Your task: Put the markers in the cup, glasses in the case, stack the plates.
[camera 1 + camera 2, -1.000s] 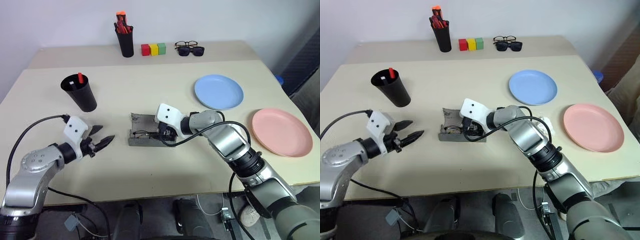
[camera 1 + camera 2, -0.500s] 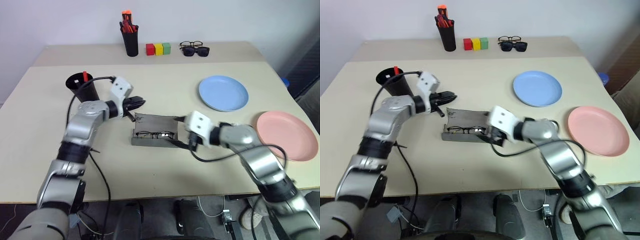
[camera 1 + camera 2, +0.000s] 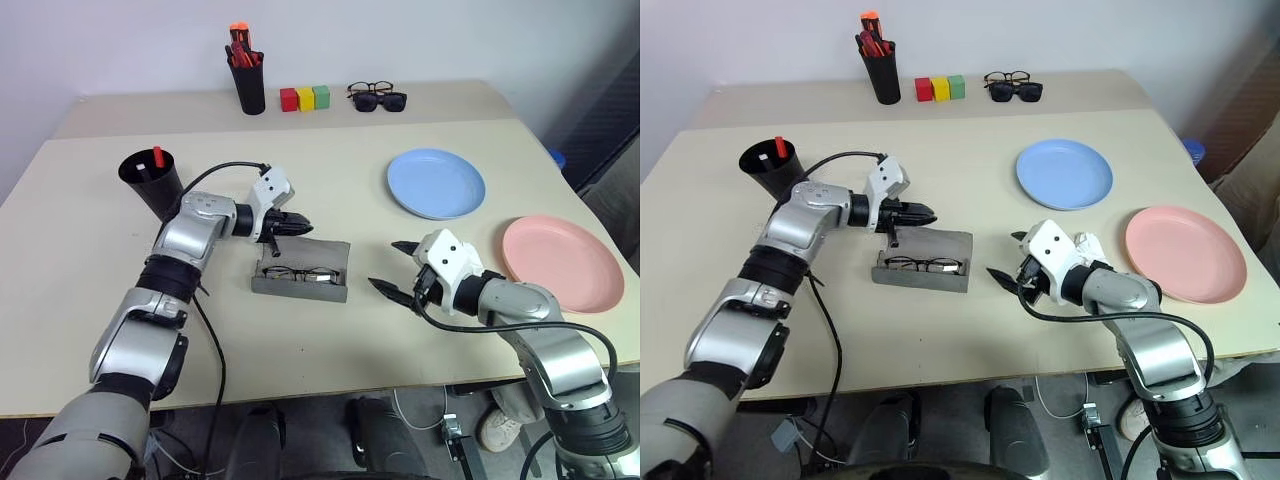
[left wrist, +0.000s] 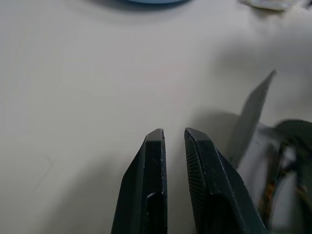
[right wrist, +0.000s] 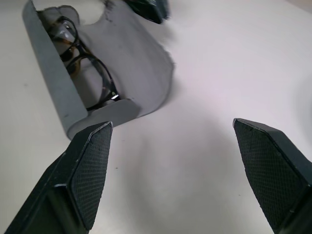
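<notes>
The grey case (image 3: pixel 300 284) lies open mid-table, its lid (image 3: pixel 318 251) tilted back, with the wire-framed glasses (image 3: pixel 299 272) inside. My left gripper (image 3: pixel 304 227) is shut and empty, with its tips just behind the lid's middle; I cannot tell if they touch it. My right gripper (image 3: pixel 393 266) hangs open and empty, right of the case and apart from it. The wide black cup (image 3: pixel 152 186) stands at the left with a red-capped marker (image 3: pixel 158 157) and a pale tip (image 3: pixel 762 156) in it. The blue plate (image 3: pixel 436 183) and the pink plate (image 3: pixel 563 262) lie apart on the right.
At the table's far edge stand a slim black pen cup (image 3: pixel 248 85) with orange and red caps, three coloured blocks (image 3: pixel 305 97), and black sunglasses with a second pair of spectacles (image 3: pixel 378 97). Bare table shows between the case and the plates.
My left arm swung from the table's front left up to the case lid, and its gripper shut. My right gripper drew back rightward out of the case and stayed open.
</notes>
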`<state>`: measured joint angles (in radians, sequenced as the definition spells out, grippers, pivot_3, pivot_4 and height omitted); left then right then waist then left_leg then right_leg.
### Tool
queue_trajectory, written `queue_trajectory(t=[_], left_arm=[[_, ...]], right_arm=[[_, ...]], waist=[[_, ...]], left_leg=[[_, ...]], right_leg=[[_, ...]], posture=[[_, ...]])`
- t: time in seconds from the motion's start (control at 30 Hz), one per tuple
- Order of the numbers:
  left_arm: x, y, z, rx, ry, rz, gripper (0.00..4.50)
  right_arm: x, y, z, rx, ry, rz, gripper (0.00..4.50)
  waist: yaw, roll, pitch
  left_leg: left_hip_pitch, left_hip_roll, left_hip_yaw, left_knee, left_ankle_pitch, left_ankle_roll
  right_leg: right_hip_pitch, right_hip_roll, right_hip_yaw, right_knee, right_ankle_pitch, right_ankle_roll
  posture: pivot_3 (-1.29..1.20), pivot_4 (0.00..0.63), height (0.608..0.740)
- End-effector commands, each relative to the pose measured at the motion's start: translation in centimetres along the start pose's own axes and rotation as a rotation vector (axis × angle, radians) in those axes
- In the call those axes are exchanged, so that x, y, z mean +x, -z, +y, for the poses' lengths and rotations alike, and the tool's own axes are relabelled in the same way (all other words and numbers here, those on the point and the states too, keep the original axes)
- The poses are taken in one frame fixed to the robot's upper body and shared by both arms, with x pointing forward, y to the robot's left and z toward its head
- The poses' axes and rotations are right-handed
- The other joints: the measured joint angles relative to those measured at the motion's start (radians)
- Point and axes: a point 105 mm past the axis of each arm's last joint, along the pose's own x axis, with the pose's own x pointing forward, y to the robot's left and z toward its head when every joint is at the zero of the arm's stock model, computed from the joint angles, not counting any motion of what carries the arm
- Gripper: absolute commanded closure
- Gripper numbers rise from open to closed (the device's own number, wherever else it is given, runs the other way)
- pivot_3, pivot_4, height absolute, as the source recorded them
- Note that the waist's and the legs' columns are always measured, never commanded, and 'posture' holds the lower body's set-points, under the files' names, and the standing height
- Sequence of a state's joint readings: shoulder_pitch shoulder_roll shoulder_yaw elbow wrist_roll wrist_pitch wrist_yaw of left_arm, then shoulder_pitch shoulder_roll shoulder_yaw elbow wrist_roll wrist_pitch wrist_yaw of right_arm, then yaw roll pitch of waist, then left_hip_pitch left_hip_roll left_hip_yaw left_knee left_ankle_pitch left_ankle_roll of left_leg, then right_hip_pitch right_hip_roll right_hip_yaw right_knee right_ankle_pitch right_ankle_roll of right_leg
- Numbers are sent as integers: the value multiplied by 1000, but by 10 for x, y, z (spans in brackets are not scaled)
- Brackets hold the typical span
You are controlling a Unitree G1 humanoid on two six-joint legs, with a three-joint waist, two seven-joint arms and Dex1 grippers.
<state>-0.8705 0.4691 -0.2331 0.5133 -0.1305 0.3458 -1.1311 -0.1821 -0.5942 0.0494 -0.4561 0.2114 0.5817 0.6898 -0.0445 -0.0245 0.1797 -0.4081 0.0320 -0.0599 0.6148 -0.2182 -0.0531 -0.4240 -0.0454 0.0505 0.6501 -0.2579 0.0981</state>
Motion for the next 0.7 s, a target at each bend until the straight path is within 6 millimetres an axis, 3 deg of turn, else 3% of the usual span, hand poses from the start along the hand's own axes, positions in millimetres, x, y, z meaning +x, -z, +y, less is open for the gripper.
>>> queue_trajectory(t=[0.03,0.23,0.4,0.53,0.7], left_arm=[[-8,4,-11,30,31,20,3867],[-26,11,-36,61,41,41,3867],[-42,28,-58,63,39,95,3867],[-47,30,-63,73,2,79,3867],[-58,13,-56,23,-135,-86,3867]], right_arm=[[0,-13,-7,-38,27,-47,462],[5,-12,-22,-51,54,-42,462],[13,-6,-52,-81,144,22,462],[21,5,-80,-92,247,98,462],[35,25,-118,-197,377,241,462]], waist=[[0,0,0],[1,1,0],[1,1,0],[3,1,0],[-2,1,0]], left_leg=[[0,0,0,0,0,0],[1,0,0,0,0,0],[1,0,1,1,0,0],[0,0,1,1,0,0],[1,0,1,0,0,0]], right_leg=[[0,0,0,0,0,0],[0,0,1,1,0,0],[0,0,1,1,0,0],[0,0,1,0,0,0],[0,0,1,0,0,0]], posture=[[0,150,740],[0,150,740],[0,150,740],[0,150,740],[0,150,740]])
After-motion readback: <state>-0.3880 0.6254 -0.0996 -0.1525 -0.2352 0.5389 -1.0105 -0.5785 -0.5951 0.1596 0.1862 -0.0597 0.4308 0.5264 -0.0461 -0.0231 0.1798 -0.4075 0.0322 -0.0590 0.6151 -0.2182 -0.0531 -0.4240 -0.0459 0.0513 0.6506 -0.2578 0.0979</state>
